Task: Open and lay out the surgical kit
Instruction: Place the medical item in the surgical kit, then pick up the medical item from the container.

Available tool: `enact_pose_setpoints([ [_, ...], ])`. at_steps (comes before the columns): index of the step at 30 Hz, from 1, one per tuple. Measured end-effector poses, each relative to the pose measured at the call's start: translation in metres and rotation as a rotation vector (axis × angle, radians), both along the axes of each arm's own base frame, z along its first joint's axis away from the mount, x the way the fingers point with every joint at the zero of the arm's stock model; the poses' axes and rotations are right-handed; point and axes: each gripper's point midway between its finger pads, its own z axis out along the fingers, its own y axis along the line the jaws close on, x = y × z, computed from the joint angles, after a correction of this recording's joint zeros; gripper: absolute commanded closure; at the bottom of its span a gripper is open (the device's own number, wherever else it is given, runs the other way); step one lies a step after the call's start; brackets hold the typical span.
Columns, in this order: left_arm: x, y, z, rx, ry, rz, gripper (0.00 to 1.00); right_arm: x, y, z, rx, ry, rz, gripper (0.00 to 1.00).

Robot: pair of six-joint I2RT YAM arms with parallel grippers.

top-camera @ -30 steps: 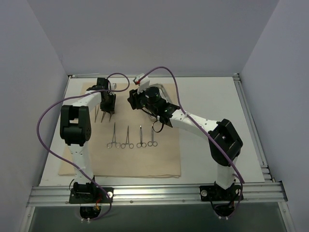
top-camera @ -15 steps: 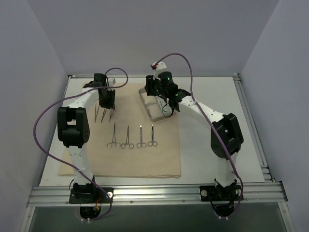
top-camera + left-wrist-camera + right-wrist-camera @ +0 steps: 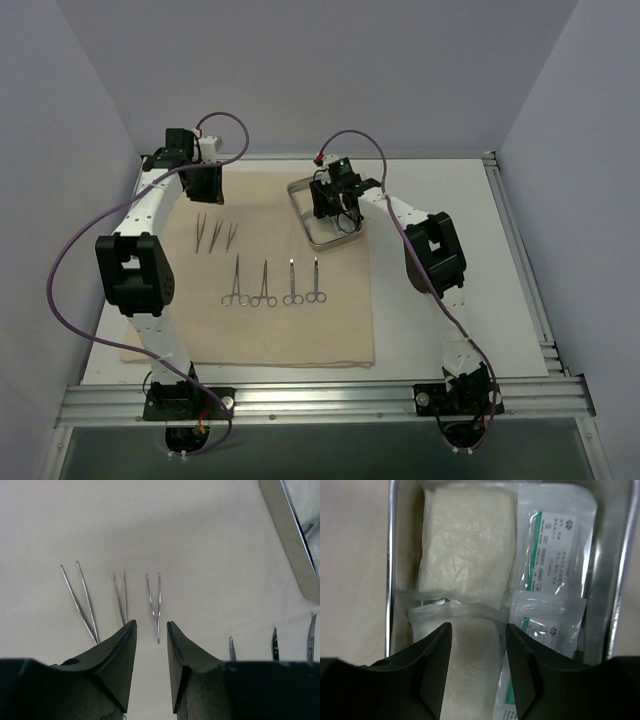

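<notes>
The right fingers (image 3: 432, 655) hang partly open and empty over the small rectangular steel tray (image 3: 391, 555), which sits at the one o'clock corner of the beige cloth wrap (image 3: 260, 330). Two white gauze pads (image 3: 465, 540) lie beneath, clear packets (image 3: 552, 535) toward three o'clock. Best drop straight, pinching the nearer pad's edge, clear of the tray wall and packets. The left fingers (image 3: 120, 650), parted and empty, hover near three thin metal tweezers (image 3: 159, 605) at eleven o'clock.
</notes>
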Motion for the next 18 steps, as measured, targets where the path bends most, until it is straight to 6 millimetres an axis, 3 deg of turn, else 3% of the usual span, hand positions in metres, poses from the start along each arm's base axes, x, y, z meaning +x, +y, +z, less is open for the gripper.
enact_pose_setpoints([
  [4, -0.006, 0.013, -0.003, -0.007, 0.033, 0.019, 0.60, -0.017, 0.001, -0.025, -0.028, 0.082, 0.030, 0.55],
  [9, -0.010, 0.027, -0.006, -0.027, 0.056, 0.045, 0.60, -0.023, 0.008, -0.026, -0.032, 0.091, 0.046, 0.56],
  [13, -0.011, 0.034, -0.009, -0.040, 0.067, 0.057, 0.61, -0.029, 0.013, -0.028, -0.059, 0.088, 0.049, 0.63],
  [18, -0.011, 0.038, -0.010, -0.057, 0.071, 0.060, 0.60, -0.031, 0.015, -0.030, -0.084, 0.088, 0.042, 0.61],
])
